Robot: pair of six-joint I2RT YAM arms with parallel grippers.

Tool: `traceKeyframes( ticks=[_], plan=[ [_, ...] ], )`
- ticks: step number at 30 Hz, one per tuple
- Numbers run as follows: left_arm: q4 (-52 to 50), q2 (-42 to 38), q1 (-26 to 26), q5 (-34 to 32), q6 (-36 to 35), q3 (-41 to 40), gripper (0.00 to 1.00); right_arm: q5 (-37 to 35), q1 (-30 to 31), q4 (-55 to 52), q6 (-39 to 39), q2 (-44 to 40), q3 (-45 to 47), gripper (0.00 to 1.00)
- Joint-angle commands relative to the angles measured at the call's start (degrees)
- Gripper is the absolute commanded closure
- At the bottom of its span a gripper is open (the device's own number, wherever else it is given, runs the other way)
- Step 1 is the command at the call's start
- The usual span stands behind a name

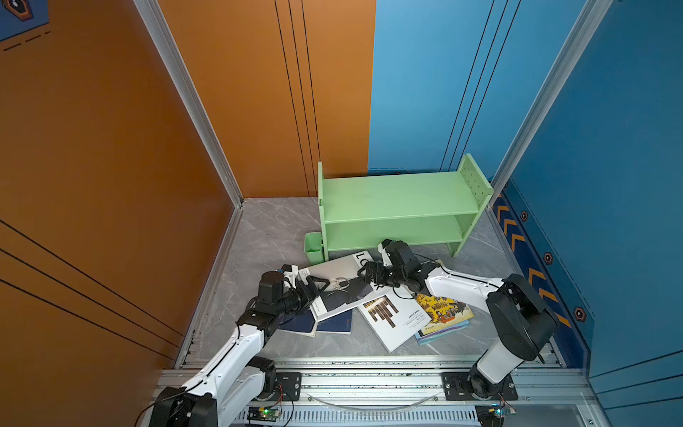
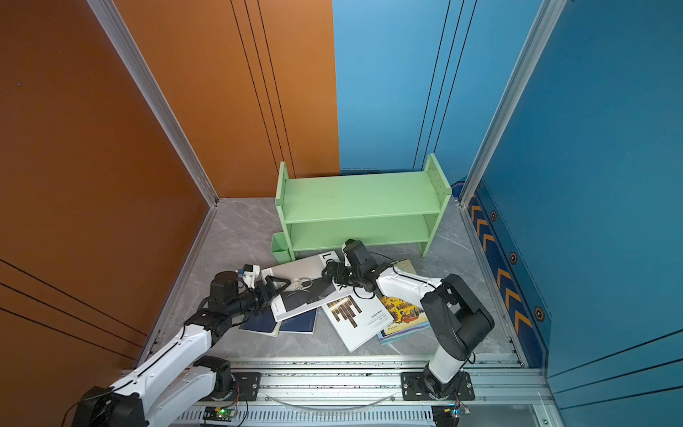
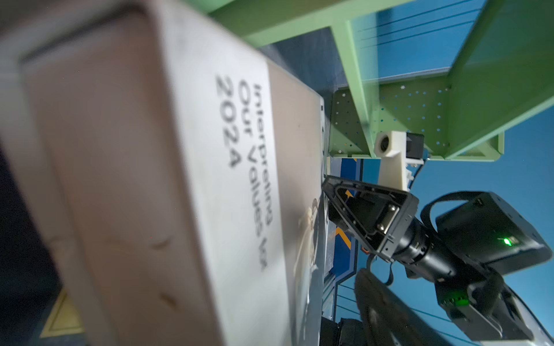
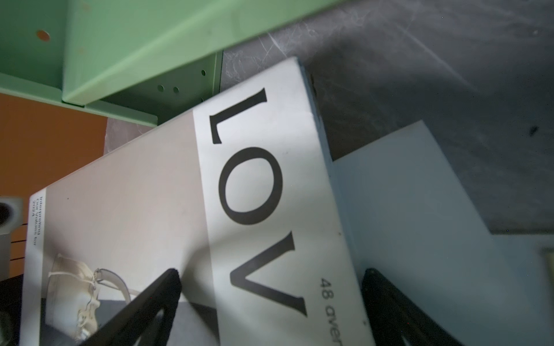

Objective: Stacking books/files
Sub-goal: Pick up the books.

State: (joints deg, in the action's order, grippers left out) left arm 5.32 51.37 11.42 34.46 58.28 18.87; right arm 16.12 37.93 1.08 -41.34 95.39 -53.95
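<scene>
On the grey tabletop (image 1: 266, 236), two navy books (image 1: 334, 323), a barred white book (image 1: 397, 321) and a yellow picture book (image 1: 443, 308) lie nearest. Beyond, before the green shelf (image 1: 391, 199), lies the "LOVER" book (image 1: 332, 269): right pincer (image 1: 364, 276) spread wide over it, left pincer (image 1: 321, 284) at its edge, grip unclear.

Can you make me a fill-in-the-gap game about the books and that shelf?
1. The shelf behind the books is painted ___.
2. The yellow picture book lies on a thin book coloured light ___.
3. The big word on the thick white book starts L, O, ___.

Missing words: green, blue, V.
</scene>
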Motion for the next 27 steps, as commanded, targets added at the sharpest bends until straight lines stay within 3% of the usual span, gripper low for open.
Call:
traceKeyframes(
  ticks=[1,15,22,27],
  plan=[
    [-0.5,-2.4,0.6,1.7,0.5,3.0,0.19,2.9,-0.1,1.8,-0.9,0.7,-0.6,0.04],
    [-6.8,-3.3,0.8,3.1,2.2,6.0,0.49,2.9,-0.6,2.4,-0.2,-1.2,0.3,0.03],
    [-14.9,-1.3,0.9,4.7,-0.4,11.6,0.65,3.4,-1.8,4.2,-1.5,-3.8,1.7,0.00],
    [-19.4,-1.7,1.0,6.9,-1.6,15.2,0.71,4.9,-3.6,3.3,-1.9,-6.2,1.0,0.00]
  ],
)
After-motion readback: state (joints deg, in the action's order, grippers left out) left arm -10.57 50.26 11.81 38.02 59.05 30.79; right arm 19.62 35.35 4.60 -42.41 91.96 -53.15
